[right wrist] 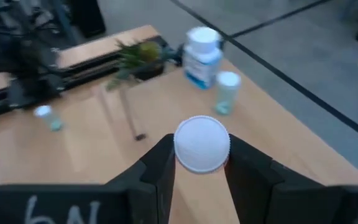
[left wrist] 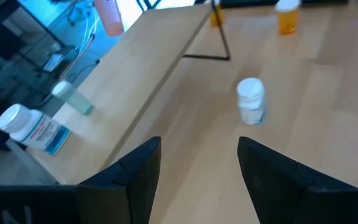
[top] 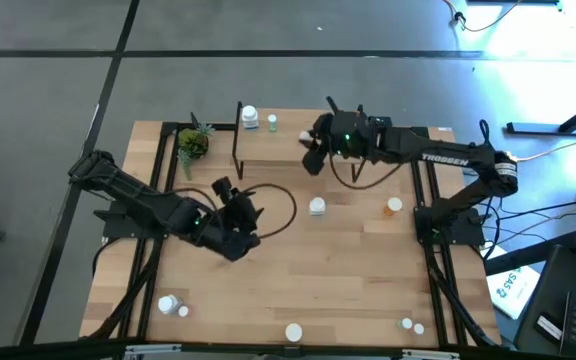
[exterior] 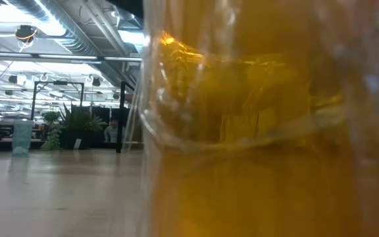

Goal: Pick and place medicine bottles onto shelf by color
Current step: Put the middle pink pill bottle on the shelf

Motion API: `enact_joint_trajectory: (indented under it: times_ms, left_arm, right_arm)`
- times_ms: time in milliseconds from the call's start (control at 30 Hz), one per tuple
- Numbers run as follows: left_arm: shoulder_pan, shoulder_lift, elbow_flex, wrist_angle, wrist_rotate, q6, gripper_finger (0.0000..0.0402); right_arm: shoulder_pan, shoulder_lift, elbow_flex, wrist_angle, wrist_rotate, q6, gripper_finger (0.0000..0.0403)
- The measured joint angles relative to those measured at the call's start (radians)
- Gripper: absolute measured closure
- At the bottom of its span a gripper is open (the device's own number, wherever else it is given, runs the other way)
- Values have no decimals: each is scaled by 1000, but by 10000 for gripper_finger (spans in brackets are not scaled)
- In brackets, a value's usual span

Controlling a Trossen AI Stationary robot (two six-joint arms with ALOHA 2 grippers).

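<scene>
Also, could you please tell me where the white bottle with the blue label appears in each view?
High view: the white bottle with the blue label stands on the shelf, near its left end.
Low view: not in it; something orange fills the picture.
Left wrist view: at the shelf's end.
Right wrist view: beyond the white-capped bottle in the right gripper, at.
Shared landmark: the pale green bottle beside it.

Open-plan lab: exposed ceiling ducts (exterior: 77,29), grey floor (top: 48,80).
</scene>
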Motion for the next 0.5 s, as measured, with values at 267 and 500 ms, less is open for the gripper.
enact_joint_trajectory:
  times_ms: [267, 500]
  left_arm:
    - [64, -14, 1, -40, 8, 0, 195]
    - [106, -20, 2, -44, 12, 0, 195]
  right_arm:
    - [-129, 83, -1, 46, -84, -26, 279]
    - [-201, 143, -1, 75, -93, -57, 279]
